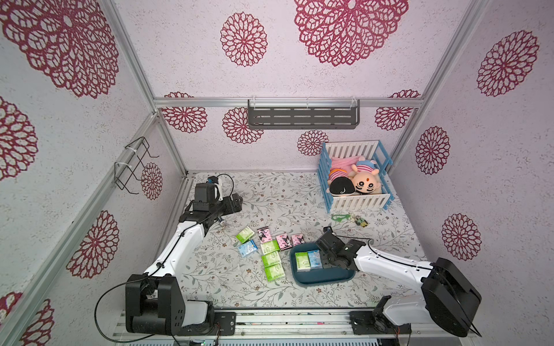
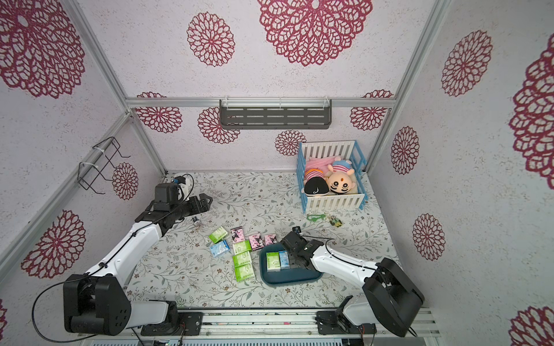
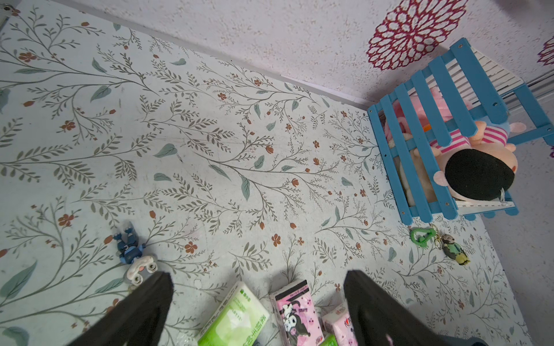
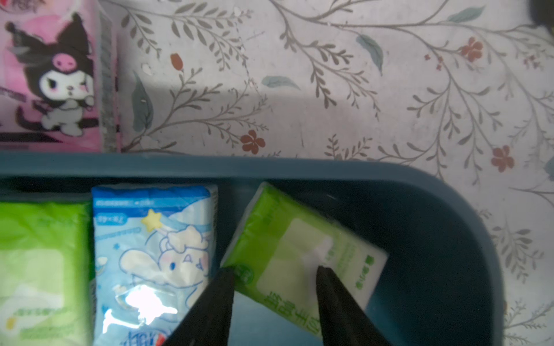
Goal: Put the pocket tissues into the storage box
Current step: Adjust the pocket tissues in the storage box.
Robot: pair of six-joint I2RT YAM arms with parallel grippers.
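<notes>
Okay, my right hand [image 4: 274, 269] half open astride a tilted green pack [image 4: 299, 236] inside the storage box [image 1: 317, 280], lower centre; grip unclear. Other pocket tissues [image 1: 271, 260] on counter [image 1: 269, 194] just left of it.

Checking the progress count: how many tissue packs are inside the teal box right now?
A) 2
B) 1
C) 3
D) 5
C: the right wrist view shows a green pack, a light blue pack and a tilted green pack inside the storage box, the last one beneath the right gripper.
</notes>
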